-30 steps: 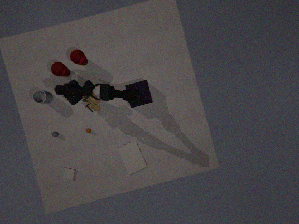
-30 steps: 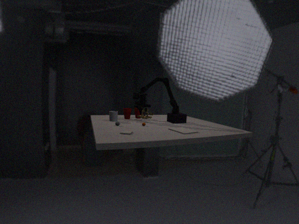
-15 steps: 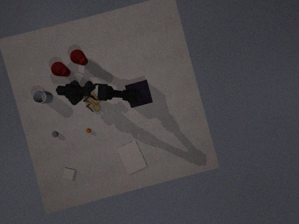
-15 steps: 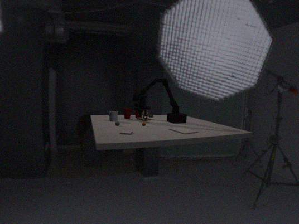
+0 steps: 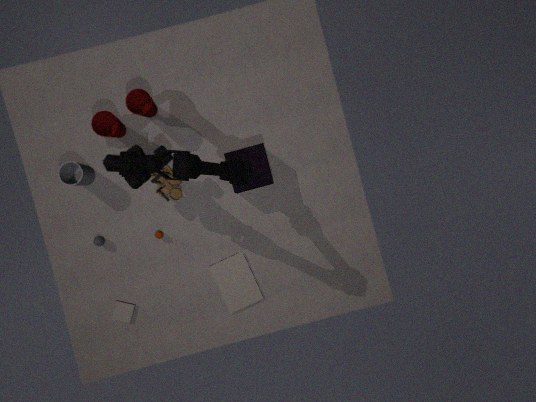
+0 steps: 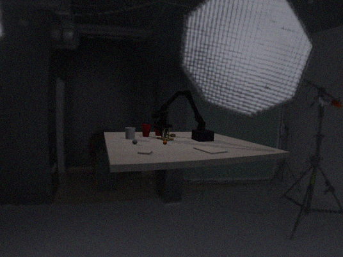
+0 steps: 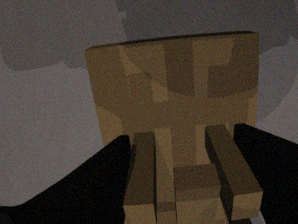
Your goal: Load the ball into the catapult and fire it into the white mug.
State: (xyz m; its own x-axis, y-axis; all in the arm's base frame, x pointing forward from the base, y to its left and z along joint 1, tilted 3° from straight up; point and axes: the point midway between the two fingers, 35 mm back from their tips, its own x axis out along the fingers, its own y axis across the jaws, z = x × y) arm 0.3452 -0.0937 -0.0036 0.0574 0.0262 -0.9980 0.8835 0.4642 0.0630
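The wooden catapult stands on the table under my arm. My gripper is shut on its two upright posts, one finger outside each post. The fingers show just below the arm in the top view. The catapult's round cup points to the lower right in the top view, away from the mug, and shows no ball. The orange ball lies on the table. The white mug stands upright, left of the catapult, and looks grey in the dim light.
Two red cups stand beyond the catapult. A grey ball lies left of the orange ball. A large flat pale panel and a small pale block lie on the near side.
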